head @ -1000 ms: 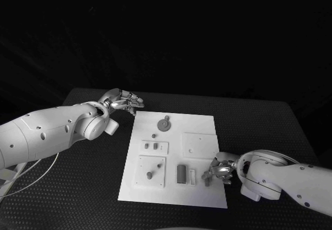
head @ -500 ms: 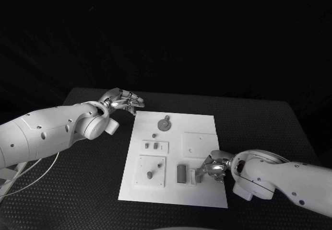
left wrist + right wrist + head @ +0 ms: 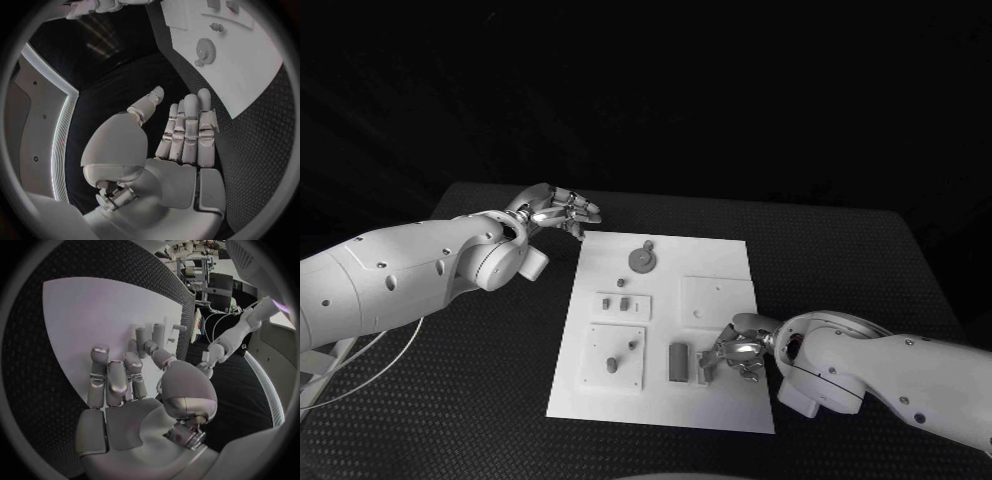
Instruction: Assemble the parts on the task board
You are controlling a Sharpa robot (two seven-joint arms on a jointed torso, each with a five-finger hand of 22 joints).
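Task board (image 3: 718, 255) lies mid-desk (image 3: 862, 250), w/ a gear-like part (image 3: 642, 260) near its far edge. Left hand (image 3: 557, 212) sits off the board's far-left corner; right hand (image 3: 737, 352) is over the near-right area, just beside an upright block part (image 3: 678, 363).

Dim greyish scene, black surroundings, bright task board (image 3: 661, 330), fisheye-bent wrist views.
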